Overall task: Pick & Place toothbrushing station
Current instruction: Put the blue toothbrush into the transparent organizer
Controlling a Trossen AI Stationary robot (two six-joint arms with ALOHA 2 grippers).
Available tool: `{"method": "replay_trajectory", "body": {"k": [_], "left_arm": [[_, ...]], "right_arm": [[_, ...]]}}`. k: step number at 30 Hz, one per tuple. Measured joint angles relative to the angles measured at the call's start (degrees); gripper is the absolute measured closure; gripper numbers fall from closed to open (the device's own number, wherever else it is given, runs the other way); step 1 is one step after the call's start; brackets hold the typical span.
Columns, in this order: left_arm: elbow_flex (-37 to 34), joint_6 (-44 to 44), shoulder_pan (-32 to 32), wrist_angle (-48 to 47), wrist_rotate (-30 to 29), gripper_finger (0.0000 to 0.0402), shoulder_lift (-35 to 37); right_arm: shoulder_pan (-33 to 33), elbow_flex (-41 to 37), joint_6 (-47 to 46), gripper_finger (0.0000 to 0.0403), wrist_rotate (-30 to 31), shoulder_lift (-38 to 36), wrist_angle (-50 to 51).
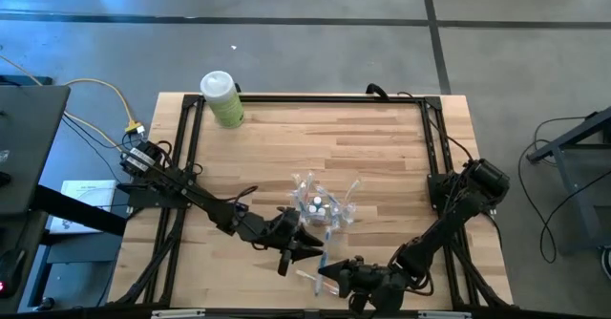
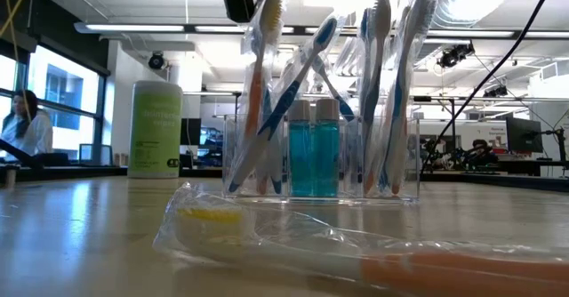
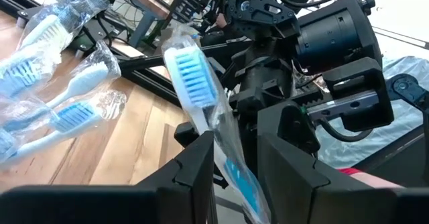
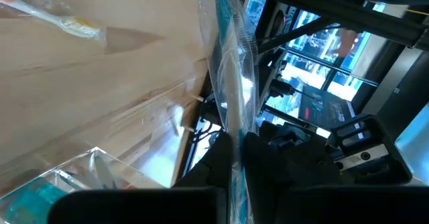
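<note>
While the clear plastic holder (image 1: 318,207) stands mid-worktop (image 1: 382,147) with wrapped brushes upright inside, the right claw pinches one blue-bristled toothbrush in clear wrap (image 3: 201,110). The left claw (image 1: 310,252) is open near its head; the right claw (image 1: 334,279) is clamped on its other end, seemingly a handover. Another wrapped brush (image 2: 356,252) lies flat nearby.

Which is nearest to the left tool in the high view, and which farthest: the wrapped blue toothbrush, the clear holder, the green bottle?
From the left tool:
1. Wrapped blue toothbrush, between that tool's open fingers.
2. Clear holder, just beyond it, mid-table.
3. Green bottle, at the far left corner.
</note>
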State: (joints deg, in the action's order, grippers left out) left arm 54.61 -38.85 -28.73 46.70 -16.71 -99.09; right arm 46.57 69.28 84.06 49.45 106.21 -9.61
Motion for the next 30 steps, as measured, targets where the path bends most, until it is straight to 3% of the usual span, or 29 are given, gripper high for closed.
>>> {"method": "replay_trajectory", "body": {"k": [11, 18, 30], "left_arm": [[0.0, -1.1, 0.9, 1.4, 0.1, 0.028, -2.2], [0.0, -3.1, 2.1, 2.2, 1.8, 0.028, -2.7], [0.0, -1.6, 2.5, 2.1, 2.3, 0.0284, -2.7]], "right_arm": [[-0.9, 0.0, 0.2, 0.0387, -1.6, 0.0, -0.1], [-0.8, 0.0, 1.6, 0.0387, 2.0, 0.0, -0.3], [-2.5, 0.0, -2.4, 0.0387, -1.0, 0.0, -0.1]]}}
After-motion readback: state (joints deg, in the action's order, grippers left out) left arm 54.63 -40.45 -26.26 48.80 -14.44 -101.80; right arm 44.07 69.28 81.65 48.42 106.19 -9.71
